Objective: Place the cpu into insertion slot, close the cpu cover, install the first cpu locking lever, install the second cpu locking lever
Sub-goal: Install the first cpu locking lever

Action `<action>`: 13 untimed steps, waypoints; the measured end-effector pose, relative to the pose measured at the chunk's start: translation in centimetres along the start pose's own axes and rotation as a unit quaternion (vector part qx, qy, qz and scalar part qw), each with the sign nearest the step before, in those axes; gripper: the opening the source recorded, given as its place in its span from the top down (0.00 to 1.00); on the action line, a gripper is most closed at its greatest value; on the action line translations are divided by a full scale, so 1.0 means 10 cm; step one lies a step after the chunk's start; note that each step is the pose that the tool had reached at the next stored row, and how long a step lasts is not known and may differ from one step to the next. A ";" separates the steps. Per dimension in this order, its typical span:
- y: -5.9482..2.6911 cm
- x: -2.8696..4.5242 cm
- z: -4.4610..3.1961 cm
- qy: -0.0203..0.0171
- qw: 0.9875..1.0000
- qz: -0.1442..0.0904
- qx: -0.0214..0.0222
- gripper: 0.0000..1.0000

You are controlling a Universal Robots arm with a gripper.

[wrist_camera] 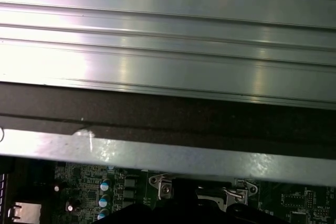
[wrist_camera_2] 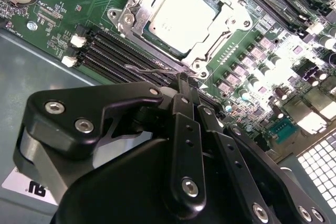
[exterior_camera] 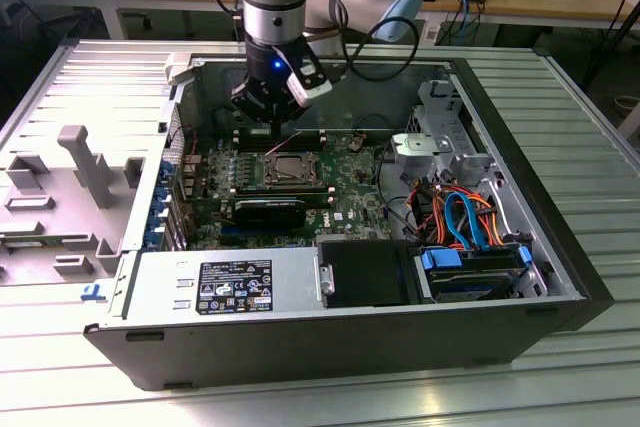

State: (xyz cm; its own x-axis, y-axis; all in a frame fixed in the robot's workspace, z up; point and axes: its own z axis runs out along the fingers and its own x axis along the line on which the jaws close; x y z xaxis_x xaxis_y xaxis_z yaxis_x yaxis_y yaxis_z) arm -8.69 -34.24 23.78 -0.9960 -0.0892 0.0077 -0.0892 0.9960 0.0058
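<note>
The cpu, a silvery square, lies in the insertion slot on the green motherboard. The cpu cover, a silver windowed frame, lies flat over its edges. My gripper hangs just beside the socket's corner with its black fingers pressed together, shut. A thin wire locking lever runs along the socket's side and ends right at the fingertips; I cannot tell whether it is pinched. In the exterior view the gripper sits just behind the socket. The first wrist view shows the socket's edge brackets.
Long black memory slots flank the socket. A black expansion card sits in front of it, then the power supply. Drive cage and coloured cables fill the exterior view's right. The case wall rises close behind the gripper.
</note>
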 end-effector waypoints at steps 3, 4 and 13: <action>0.000 -0.002 0.007 0.000 1.000 0.000 0.000 0.89; -0.001 -0.003 0.009 0.000 1.000 0.000 0.000 0.89; -0.001 -0.009 0.039 0.000 1.000 -0.002 0.000 0.89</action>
State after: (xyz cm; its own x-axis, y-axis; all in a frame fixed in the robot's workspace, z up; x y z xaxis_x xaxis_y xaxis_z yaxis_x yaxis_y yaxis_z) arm -8.60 -34.24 23.39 -0.9957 -0.0925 0.0077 -0.0925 0.9957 0.0057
